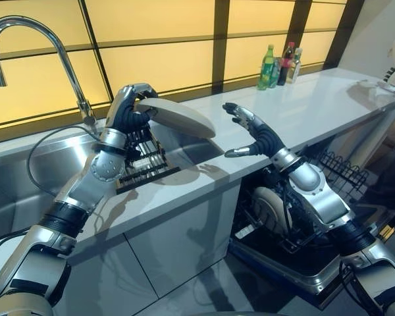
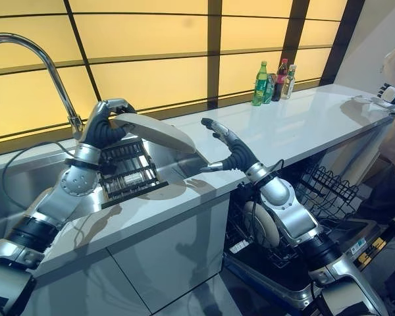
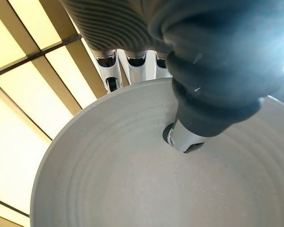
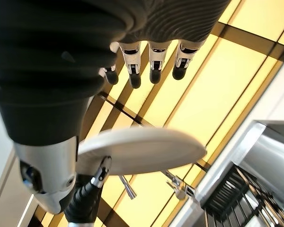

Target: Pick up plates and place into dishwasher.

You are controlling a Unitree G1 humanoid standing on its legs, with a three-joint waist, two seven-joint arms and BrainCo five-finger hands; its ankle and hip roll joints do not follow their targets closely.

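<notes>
One plate (image 1: 178, 115) pinched by left hand (image 1: 128, 108); fingertips hidden behind rim.

A round, pale grey plate (image 1: 176, 116) is held up in the air, tilted, over the tabletop's (image 1: 303, 112) edge at about 11 o'clock. Another plate (image 1: 271, 209) stands on its edge in the open dishwasher (image 1: 296, 257) at 4 o'clock.

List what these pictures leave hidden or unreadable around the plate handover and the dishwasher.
- Plate held by left hand: its underside is hidden in the eye views.
- Black rack at the sink: the left hand and plate cover its back part.
- Plate in the dishwasher: the right arm crosses it; the right hand hangs open.
- Bottles: too small to identify.
</notes>
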